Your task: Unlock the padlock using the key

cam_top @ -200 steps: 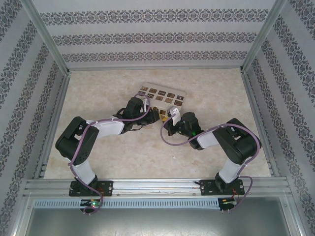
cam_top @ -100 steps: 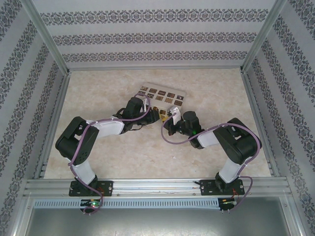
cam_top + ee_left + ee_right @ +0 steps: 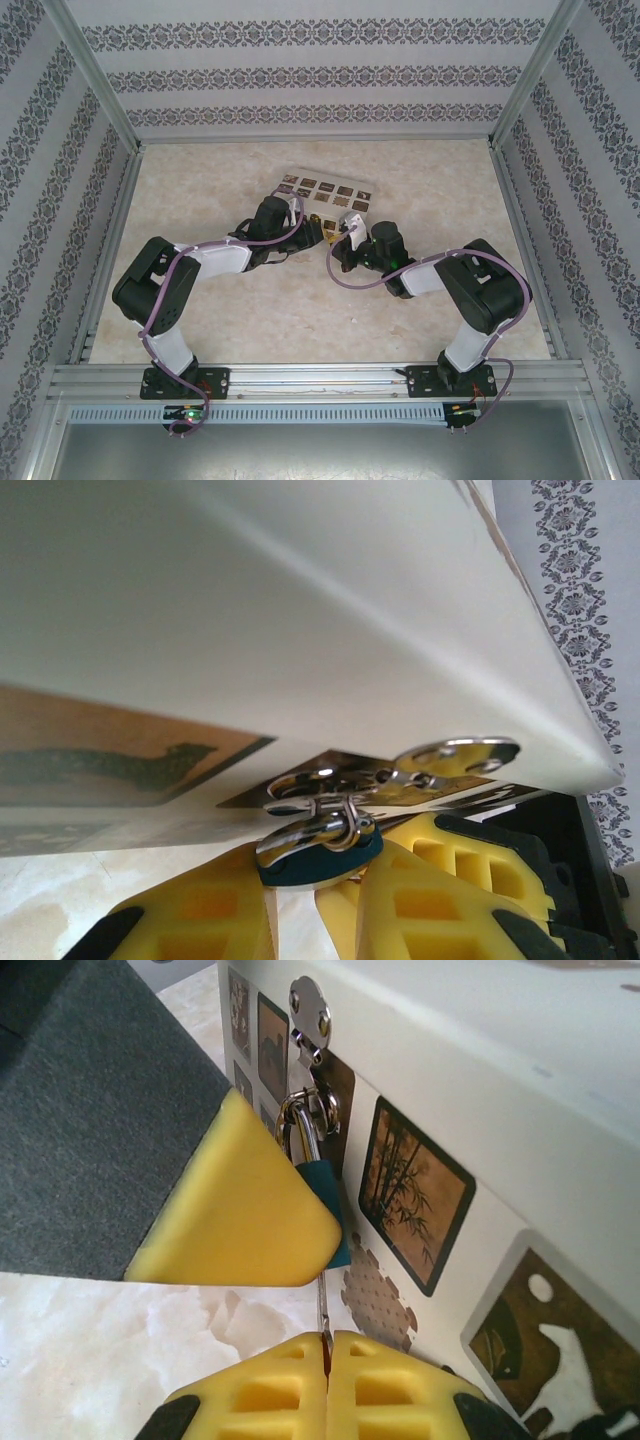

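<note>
The padlock (image 3: 320,860) has a small blue body, and its silvery shackle (image 3: 340,825) hangs through the hasp (image 3: 455,755) of the cream patterned box (image 3: 300,610). My left gripper (image 3: 310,880) is shut on the blue body, with one yellow finger (image 3: 200,910) on each side. In the right wrist view the padlock (image 3: 323,1178) hangs against the box front (image 3: 520,1140), partly behind the left gripper's finger (image 3: 240,1210). My right gripper (image 3: 327,1345) is shut on the key (image 3: 323,1310), whose thin blade points up into the padlock's underside. From above, both grippers (image 3: 318,236) (image 3: 345,240) meet at the box's near side.
The box (image 3: 325,190) lies on the marble-patterned table (image 3: 300,310) a little behind the middle. Patterned walls and metal posts (image 3: 95,70) close in the left, right and back. The purple cable (image 3: 345,285) loops below the right wrist.
My right wrist has moved only slightly. The box's right end has shifted slightly. The left arm has held still.
</note>
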`<control>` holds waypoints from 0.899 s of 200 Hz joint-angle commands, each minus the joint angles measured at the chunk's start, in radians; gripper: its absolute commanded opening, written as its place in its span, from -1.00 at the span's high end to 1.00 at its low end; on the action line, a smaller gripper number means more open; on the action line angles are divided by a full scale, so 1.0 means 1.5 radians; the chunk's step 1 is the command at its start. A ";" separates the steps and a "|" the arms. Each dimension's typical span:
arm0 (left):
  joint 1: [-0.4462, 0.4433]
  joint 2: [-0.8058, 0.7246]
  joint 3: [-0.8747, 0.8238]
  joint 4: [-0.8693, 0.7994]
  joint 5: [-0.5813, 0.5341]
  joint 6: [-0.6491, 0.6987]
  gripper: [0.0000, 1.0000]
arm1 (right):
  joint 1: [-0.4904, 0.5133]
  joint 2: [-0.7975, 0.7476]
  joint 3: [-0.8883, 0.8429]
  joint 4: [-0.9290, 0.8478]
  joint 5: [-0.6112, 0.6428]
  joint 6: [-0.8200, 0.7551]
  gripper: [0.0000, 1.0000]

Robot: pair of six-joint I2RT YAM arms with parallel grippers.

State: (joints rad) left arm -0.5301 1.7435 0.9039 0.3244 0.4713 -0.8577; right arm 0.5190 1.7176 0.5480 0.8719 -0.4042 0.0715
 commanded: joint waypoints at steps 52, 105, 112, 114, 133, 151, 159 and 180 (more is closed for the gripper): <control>-0.025 -0.006 0.015 -0.012 0.099 -0.013 0.60 | 0.018 -0.034 0.028 0.134 -0.007 -0.090 1.00; -0.025 -0.008 0.014 -0.007 0.093 -0.011 0.61 | 0.016 -0.042 0.030 0.124 -0.037 0.012 1.00; -0.024 -0.009 0.013 -0.006 0.092 -0.010 0.60 | 0.017 -0.045 0.026 0.120 -0.037 0.016 1.00; -0.024 -0.009 0.013 -0.006 0.092 -0.011 0.60 | 0.017 -0.046 0.025 0.119 -0.036 0.017 1.00; -0.023 -0.009 0.014 -0.004 0.093 -0.011 0.61 | 0.015 -0.053 0.012 0.119 -0.032 0.034 1.00; -0.022 -0.008 0.015 -0.003 0.096 -0.009 0.60 | 0.014 -0.057 0.002 0.125 -0.034 0.052 1.00; -0.022 -0.008 0.014 -0.003 0.098 -0.008 0.61 | 0.015 -0.058 0.000 0.127 -0.037 0.060 1.00; -0.020 -0.009 0.014 -0.005 0.105 -0.007 0.60 | 0.014 -0.055 -0.003 0.136 -0.048 0.076 1.00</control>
State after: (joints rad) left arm -0.5301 1.7432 0.9123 0.3279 0.4973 -0.8650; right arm 0.5198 1.6848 0.5282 0.8711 -0.3901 0.1364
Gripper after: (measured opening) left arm 0.200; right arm 0.042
